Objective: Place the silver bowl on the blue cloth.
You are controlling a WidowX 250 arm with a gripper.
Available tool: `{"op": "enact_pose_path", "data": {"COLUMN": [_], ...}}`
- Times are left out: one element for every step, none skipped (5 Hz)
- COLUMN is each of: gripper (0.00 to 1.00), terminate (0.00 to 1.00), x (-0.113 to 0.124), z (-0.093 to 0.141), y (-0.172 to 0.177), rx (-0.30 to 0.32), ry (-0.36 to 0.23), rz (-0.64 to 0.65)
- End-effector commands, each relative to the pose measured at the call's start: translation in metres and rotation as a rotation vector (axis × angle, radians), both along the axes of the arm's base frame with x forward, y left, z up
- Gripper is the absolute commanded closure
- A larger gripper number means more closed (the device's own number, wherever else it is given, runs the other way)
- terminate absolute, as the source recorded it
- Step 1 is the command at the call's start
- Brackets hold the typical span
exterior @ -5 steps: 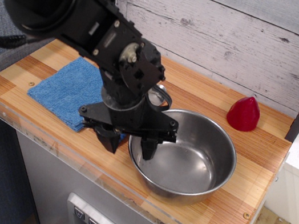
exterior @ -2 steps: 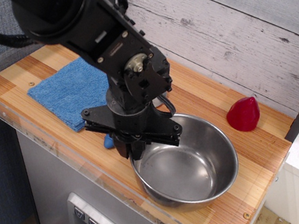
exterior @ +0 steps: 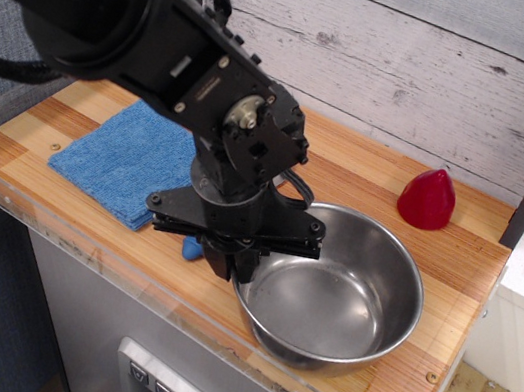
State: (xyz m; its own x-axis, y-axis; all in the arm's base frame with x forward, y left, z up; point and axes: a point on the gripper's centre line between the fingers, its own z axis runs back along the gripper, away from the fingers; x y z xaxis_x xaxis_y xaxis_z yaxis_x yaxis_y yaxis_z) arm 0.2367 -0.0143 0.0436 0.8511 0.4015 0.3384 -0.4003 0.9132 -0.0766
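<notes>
Bowl (exterior: 336,292) sits on the wooden counter (exterior: 443,319), its near-left rim right at my fingers (exterior: 232,260), with the rest of it spreading away to their right. The fingers look drawn narrow and appear pinched on that rim, one inside the wall and one outside, though the wrist body hides the contact itself. I judge this as the grasp step just made, with the lift not yet done; I cannot tell whether the bowl's base has left the wood. The blue cloth (exterior: 121,159) lies flat to the left of the fingers and a little behind them, near but apart from the bowl, and a small blue piece peeks out just beside the fingers. Next I need a firm hold, a lift clear of the counter, then a carry left over the cloth. My arm reaches in from the upper left, wrist pointing down at a tilt, crossbar level. A red cone (exterior: 427,198) stands well off to the right.
</notes>
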Motion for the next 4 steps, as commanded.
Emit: {"op": "enact_pose_path", "data": {"gripper": [1.0,1.0,1.0,1.0], "terminate": [0.0,0.0,0.0,0.0], "x": [0.018,0.018,0.011,0.005], "z": [0.053,0.073,0.094,0.105], "y": [-0.007,-0.002,0.016,0.042], "rx": [-0.012,-0.011,-0.001,0.013], "ry": [-0.155,-0.204,-0.242,-0.265], "rz": [-0.016,-0.024,0.007,0.058]}}
